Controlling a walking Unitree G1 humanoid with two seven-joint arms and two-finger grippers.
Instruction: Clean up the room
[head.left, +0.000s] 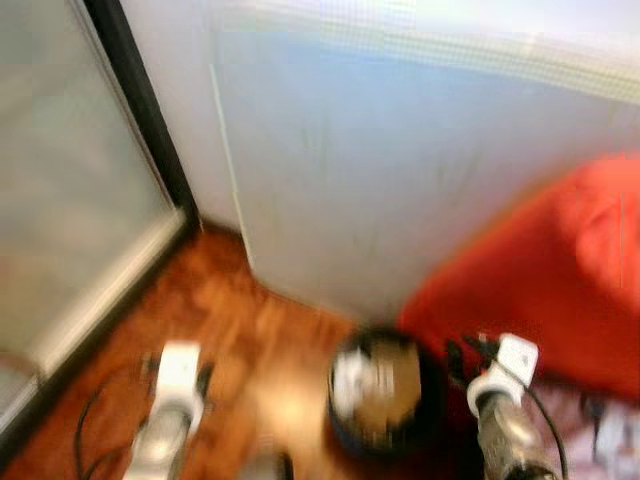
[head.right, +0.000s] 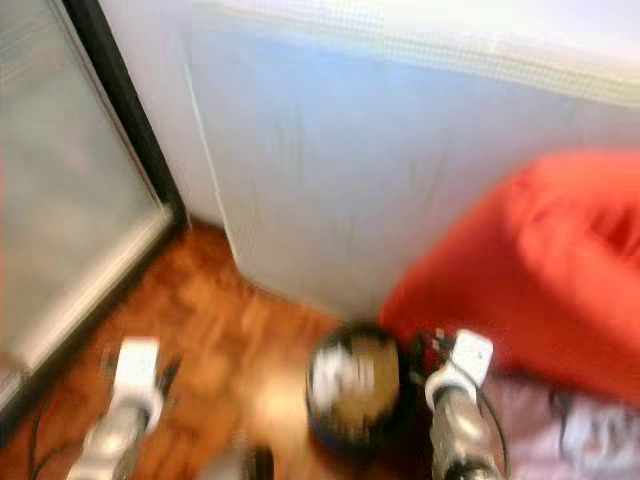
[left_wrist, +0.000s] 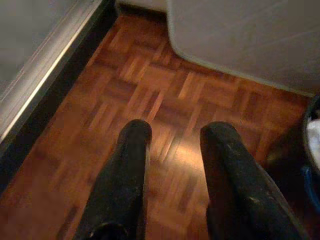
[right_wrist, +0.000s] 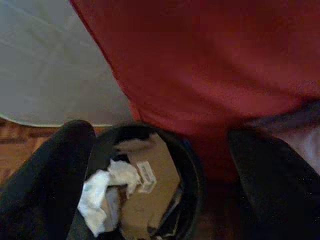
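Black and round, the waste bin (right_wrist: 150, 185) stands on the parquet floor (left_wrist: 150, 95), already holding crumpled white paper (right_wrist: 102, 192) and a brown cardboard piece (right_wrist: 150, 200); some rubbish has evidently been collected. How much of the room remains to be cleared cannot be judged, as the head views are blurred.

Just behind the bin, touching or nearly touching it, sits a large red beanbag (right_wrist: 210, 60). A pale quilted mattress (head.left: 400, 180), leaning on the wall, rises behind the bin and beside the beanbag. Further from the bin, on the robot's left, a frosted glass door with a dark frame (head.left: 150, 130) meets the floor.

The right gripper (right_wrist: 160, 170) hangs just to the right of the bin, fingers (right_wrist: 55, 165) spread wide and empty. The left gripper (left_wrist: 172, 150) hovers over bare parquet beside the bin, fingers parted, holding nothing.

Judgement: a deposit looks complete or nearly so; further items likely remain elsewhere.
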